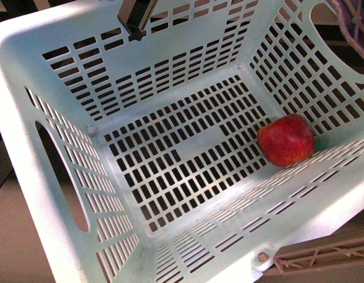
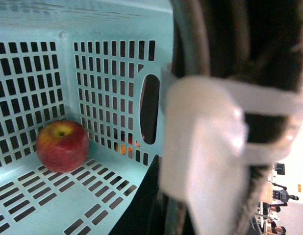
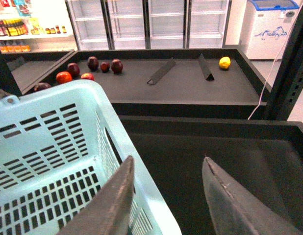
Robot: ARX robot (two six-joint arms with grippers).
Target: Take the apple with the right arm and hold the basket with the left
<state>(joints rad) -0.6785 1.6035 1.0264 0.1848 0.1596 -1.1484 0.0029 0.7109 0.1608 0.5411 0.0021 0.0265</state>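
The basket [image 1: 29, 35] is the largest thing and bears no writing. It hangs tilted, its slotted floor sloping down toward the robot's right. The left pincer [image 1: 136, 25] shows as a dark tip at the far wall's rim. Its own camera is half filled by blurred dark and pale shapes close to the lens, so I cannot tell whether it is clamped.

The right pincer [image 3: 167, 161] is just outside the basket [image 3: 53, 95], beside its rim. Its two fingers are apart, and the basket's rim and the floor of a dark display tray [image 3: 249, 161] show between them.

Beyond that pincer lies a second dark tray [image 3: 181, 85], then glass-door coolers [image 3: 166, 22]. A white chest freezer [image 3: 271, 29] carries a blue drawing with script too small to read. The labels on the bottles [image 3: 14, 27] are also illegible.

The basket's brown-grey ribbed handle [image 1: 314, 259] hangs outside the near wall.

The apple [image 1: 286, 140] rests on the basket floor in the low corner, touching the wall, well apart from the left pincer. The left wrist view shows the apple [image 2: 62, 146] stem-dimple up.

Dark red fruits [image 3: 105, 64] and a yellow fruit [image 3: 224, 62] lie on the far tray.
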